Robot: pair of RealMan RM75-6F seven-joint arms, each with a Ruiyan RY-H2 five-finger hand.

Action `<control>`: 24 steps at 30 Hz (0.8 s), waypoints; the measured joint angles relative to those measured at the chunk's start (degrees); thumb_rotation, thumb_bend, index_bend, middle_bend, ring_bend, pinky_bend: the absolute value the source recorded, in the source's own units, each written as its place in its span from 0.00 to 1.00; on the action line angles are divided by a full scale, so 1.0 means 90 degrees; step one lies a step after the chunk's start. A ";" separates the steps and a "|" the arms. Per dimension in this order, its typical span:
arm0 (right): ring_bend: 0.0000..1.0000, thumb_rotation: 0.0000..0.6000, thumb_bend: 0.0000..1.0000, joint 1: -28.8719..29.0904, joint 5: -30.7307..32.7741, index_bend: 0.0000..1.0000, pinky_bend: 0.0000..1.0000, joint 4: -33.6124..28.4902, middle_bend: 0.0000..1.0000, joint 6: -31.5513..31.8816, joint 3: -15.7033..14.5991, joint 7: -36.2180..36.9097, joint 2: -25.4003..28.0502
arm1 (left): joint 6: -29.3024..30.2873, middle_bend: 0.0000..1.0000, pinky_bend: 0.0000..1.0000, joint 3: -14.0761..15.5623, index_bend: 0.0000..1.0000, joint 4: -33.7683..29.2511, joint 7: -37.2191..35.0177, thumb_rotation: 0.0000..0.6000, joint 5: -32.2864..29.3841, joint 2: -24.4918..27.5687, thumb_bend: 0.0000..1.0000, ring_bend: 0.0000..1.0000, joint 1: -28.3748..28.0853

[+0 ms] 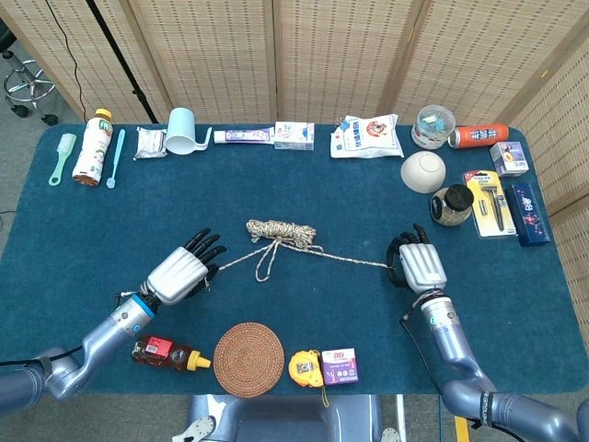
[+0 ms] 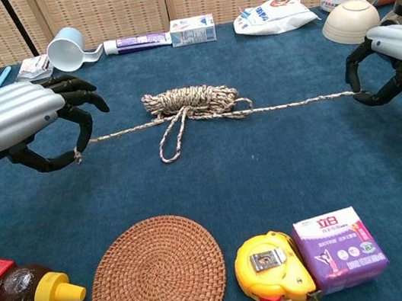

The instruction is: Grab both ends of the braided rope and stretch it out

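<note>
Left robot hand pinches one end of the braided rope; right robot hand pinches the other. Rope runs left-right across the worktop, taut between them, with its coiled bundle mid-span, slightly nearer the left. Chest view shows both fingertip grips; head view shows the hands' backs and only the right hand's grip.

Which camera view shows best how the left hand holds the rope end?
The chest view: the left hand is close and seen from the side, its fingers curled around the rope end. The head view shows the hand's back; the grip is hidden.
</note>
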 measured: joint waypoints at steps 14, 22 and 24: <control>0.22 1.00 0.51 -0.0036 -0.0051 0.66 0.00 -0.0213 0.38 0.0091 0.0020 0.0052 0.0287 | 0.0272 0.22 0.00 -0.0149 0.72 -0.0308 -0.0063 1.00 -0.0226 0.0472 0.39 0.08 0.0277; 0.22 1.00 0.51 -0.0085 -0.0015 0.67 0.00 -0.0194 0.38 0.0132 0.0034 0.0094 0.0437 | 0.0347 0.22 0.00 -0.0221 0.72 -0.0361 -0.0132 1.00 -0.0396 0.0704 0.39 0.08 0.0431; 0.22 1.00 0.51 -0.0098 -0.0010 0.67 0.00 -0.0193 0.38 0.0143 0.0037 0.0104 0.0476 | 0.0360 0.22 0.00 -0.0234 0.72 -0.0369 -0.0152 1.00 -0.0432 0.0762 0.39 0.08 0.0466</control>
